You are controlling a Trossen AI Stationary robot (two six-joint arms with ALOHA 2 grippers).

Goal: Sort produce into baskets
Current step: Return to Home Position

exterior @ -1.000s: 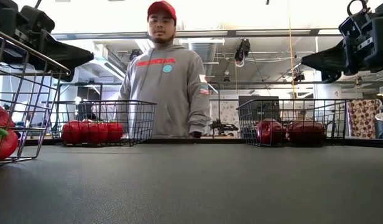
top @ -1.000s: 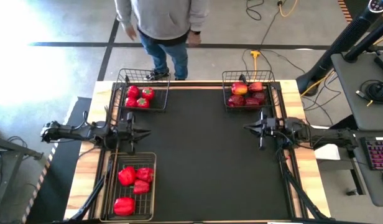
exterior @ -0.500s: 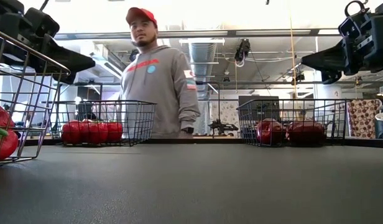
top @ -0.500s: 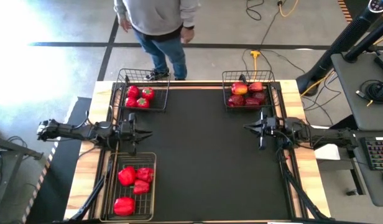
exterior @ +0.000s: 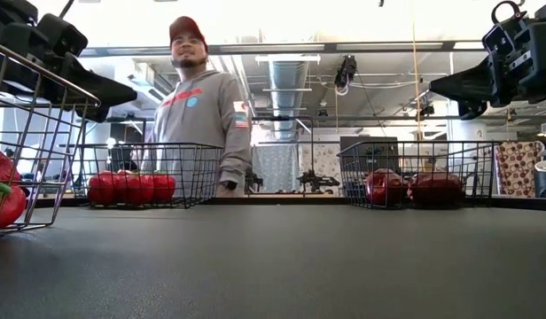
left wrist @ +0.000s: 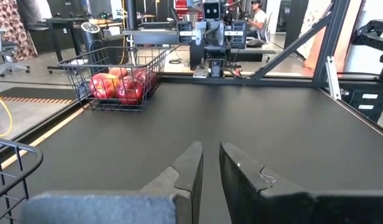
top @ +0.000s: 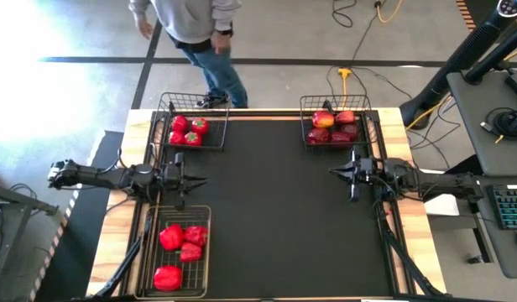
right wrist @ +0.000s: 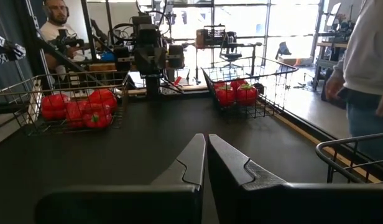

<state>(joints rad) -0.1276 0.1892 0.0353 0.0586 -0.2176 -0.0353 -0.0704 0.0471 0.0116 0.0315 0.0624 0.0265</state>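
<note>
Produce sitting sorted: round red tomatoes (top: 188, 130), lumpy red peppers (top: 180, 243), dark apples (top: 334, 126), each in black wire baskets (top: 221, 126). Needing gentle grips around smooth, bruisable middles. Left claw (top: 197, 180) and right claw (top: 334, 172) hovering, nearly pressed together, empty.

A robotics lab: exposed ceiling ducts (exterior: 286, 75), desks with computer gear (top: 510, 205)
</note>
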